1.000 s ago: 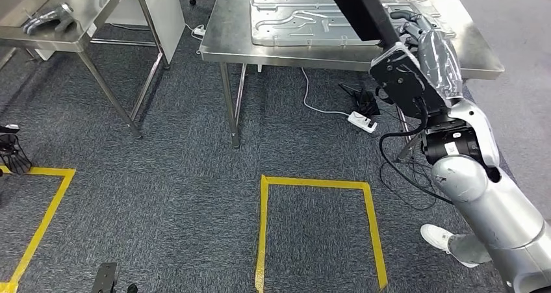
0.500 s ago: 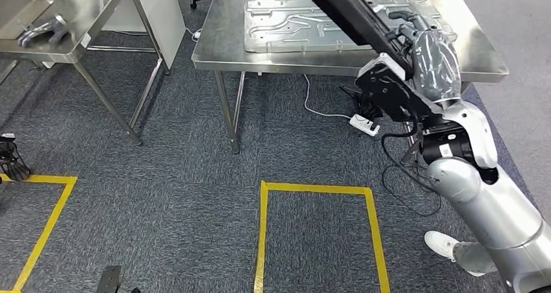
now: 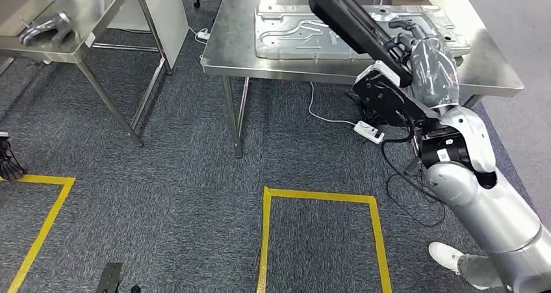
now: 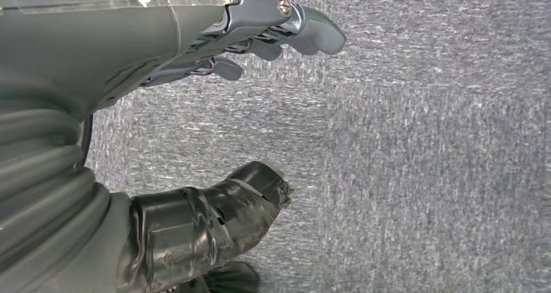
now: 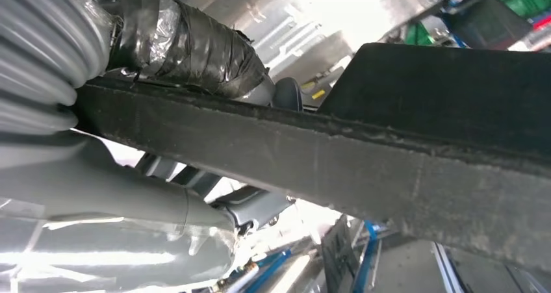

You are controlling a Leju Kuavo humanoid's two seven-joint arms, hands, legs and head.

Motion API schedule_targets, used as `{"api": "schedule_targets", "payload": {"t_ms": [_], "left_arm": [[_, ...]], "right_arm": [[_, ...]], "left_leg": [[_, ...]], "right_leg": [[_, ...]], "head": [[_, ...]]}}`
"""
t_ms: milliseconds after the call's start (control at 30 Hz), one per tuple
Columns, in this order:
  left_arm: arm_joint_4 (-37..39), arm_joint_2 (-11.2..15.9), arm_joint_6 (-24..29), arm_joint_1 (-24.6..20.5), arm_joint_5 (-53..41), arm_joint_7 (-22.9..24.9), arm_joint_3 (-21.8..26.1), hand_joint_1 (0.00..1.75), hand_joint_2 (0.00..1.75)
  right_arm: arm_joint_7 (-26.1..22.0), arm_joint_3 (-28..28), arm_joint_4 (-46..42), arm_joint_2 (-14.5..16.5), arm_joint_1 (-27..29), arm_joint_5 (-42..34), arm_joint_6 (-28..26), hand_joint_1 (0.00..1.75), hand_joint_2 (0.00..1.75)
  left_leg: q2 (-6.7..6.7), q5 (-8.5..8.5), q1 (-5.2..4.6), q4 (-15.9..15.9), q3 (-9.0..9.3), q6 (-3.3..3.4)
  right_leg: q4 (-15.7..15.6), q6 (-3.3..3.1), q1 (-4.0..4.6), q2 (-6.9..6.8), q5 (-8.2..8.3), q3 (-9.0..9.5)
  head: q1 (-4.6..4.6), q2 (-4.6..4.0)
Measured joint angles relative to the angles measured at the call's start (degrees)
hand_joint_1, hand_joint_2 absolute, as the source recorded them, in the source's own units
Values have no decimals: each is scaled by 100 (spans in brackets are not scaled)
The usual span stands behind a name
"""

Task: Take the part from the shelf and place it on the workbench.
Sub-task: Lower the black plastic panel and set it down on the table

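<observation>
Right hand [image 3: 416, 46] grips the long black part [image 3: 347, 17], thumb [image 5: 195, 43] clamped on its edge, slanting across the upper right above the steel workbench [image 3: 247, 52], seemingly not touching it. Left hand [image 4: 195, 104] hangs over carpet, fingers [image 4: 286, 30] spread, holding nothing.

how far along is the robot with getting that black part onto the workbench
Done: the long flat black part is off the shelf, gripped by the right hand. In hand: it is carried tilted above the near edge of the steel workbench, which already bears an embossed grey metal panel. Left: lowering the part onto the bench and letting go. The left hand holds nothing, over grey carpet.
</observation>
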Motion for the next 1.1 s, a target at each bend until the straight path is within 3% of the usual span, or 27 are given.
{"api": "schedule_targets", "payload": {"t_ms": [67, 133, 233, 300, 400, 433, 500, 533, 567, 633, 700, 800, 833, 900, 967, 1000, 1033, 1100], "left_arm": [[0, -1, -5, -2, 7, 3, -2, 0, 175], [0, -1, -7, -8, 9, 7, -3, 0, 175], [0, 1, -11, -8, 11, 11, -4, 0, 175], [0, 3, -12, -13, 19, 10, -5, 0, 175], [0, 3, -12, -4, 35, 9, -6, 0, 175], [0, 3, -12, 6, 39, 9, -6, 0, 175], [0, 2, -12, 18, 44, 9, -6, 0, 175], [0, 3, -12, 19, 45, 9, -6, 0, 175], [0, 5, -12, 18, 45, 9, -6, 0, 175], [0, 9, -18, 13, 45, 9, -6, 0, 175], [0, 10, -27, 10, 43, 9, -7, 0, 175], [0, 10, -38, 13, 38, 10, -9, 0, 175], [0, 10, -42, 11, 36, 11, -9, 0, 175], [0, 9, -50, 5, 33, 15, -10, 0, 175], [0, 8, -59, 8, 34, 24, -10, 0, 175], [0, 8, -65, 10, 34, 28, -10, 0, 175], [0, 8, -71, 12, 35, 30, -10, 0, 175], [0, 14, -79, 13, 36, 30, -10, 0, 175]], "right_arm": [[1, 0, 2, -8, 4, 1, 0, 175, 175], [1, 0, 1, -18, -1, 2, -1, 175, 175], [3, 0, 0, -33, 11, 3, -1, 175, 175], [3, 0, -2, -38, 7, 4, -2, 175, 175], [1, 0, -1, -38, 14, 5, -10, 175, 175], [1, 0, -1, -38, 26, 5, -14, 175, 175], [1, 0, -1, -38, 46, 5, -19, 175, 175], [1, 0, -1, -38, 51, 5, -22, 175, 175], [1, 0, -1, -38, 53, 5, -26, 175, 175], [2, -1, -1, -41, 50, 5, -46, 175, 175], [3, -2, -3, -45, 54, 5, -72, 175, 175], [4, -5, -12, -55, 61, 5, -86, 175, 175], [4, -9, -15, -62, 58, 5, -91, 175, 175], [3, -14, -16, -73, 62, 5, -102, 175, 175], [5, -15, -16, -77, 87, 5, -109, 175, 175], [7, -15, -16, -80, 96, 6, -109, 175, 175], [9, -15, -16, -84, 99, 7, -110, 175, 175], [10, -15, -15, -89, 92, 12, -111, 175, 175]], "left_leg": [[-16, -74, -5, 12, 78, -32], [-29, -119, -20, 15, 102, -84], [-32, -146, -25, -18, 110, -168], [-17, -287, -21, 179, 35, -214], [-2, -684, -19, 1194, -494, -240], [-1, -730, -19, 1478, -679, -244], [0, -539, -19, 1479, -783, -234], [1, -314, -21, 1162, -668, -214], [3, -101, -26, 776, -508, -186], [11, 132, -56, 147, -219, -127], [13, 118, -89, 6, -150, -98], [15, 151, -54, -91, -82, -43], [18, 162, -36, -126, -52, -22], [21, 155, -28, -140, -28, 1], [20, 136, -24, -130, -22, 4], [19, 123, -17, -119, -17, -4], [16, 103, -5, -100, -11, -21], [4, 45, 15, -36, -12, -78]], "right_leg": [[-727, -30, 8, 3, 443, 268], [-1172, -68, 34, 13, 576, 459], [-1256, -140, 38, 19, 532, 500], [-1307, -211, 18, 14, 526, 557], [-1324, -294, 36, 3, 487, 626], [-1319, -311, 48, 4, 472, 638], [-1305, -326, 65, 9, 441, 664], [-1298, -325, 73, 13, 420, 687], [-1293, -322, 78, 16, 401, 710], [-1278, -296, 100, 24, 368, 725], [-1277, -252, 100, 29, 361, 714], [-1180, -166, 91, 29, 272, 682], [-983, -138, 85, 29, 157, 593], [-301, -91, 44, 29, -151, 249], [217, -47, -6, 28, -264, -60], [201, -28, -31, 27, -174, -83], [-20, -9, -55, 26, 3, -1], [-728, 28, -87, 28, 346, 325]], "head": [[-1, 0], [-4, 0], [-12, 0], [-18, 0], [-24, 0], [-24, 0], [-24, 0], [-25, 0], [-25, 0], [-22, 0], [-20, 0], [-14, 0], [-10, 0], [-5, 0], [-7, 0], [-7, 0], [-7, 0], [-3, 0]]}}
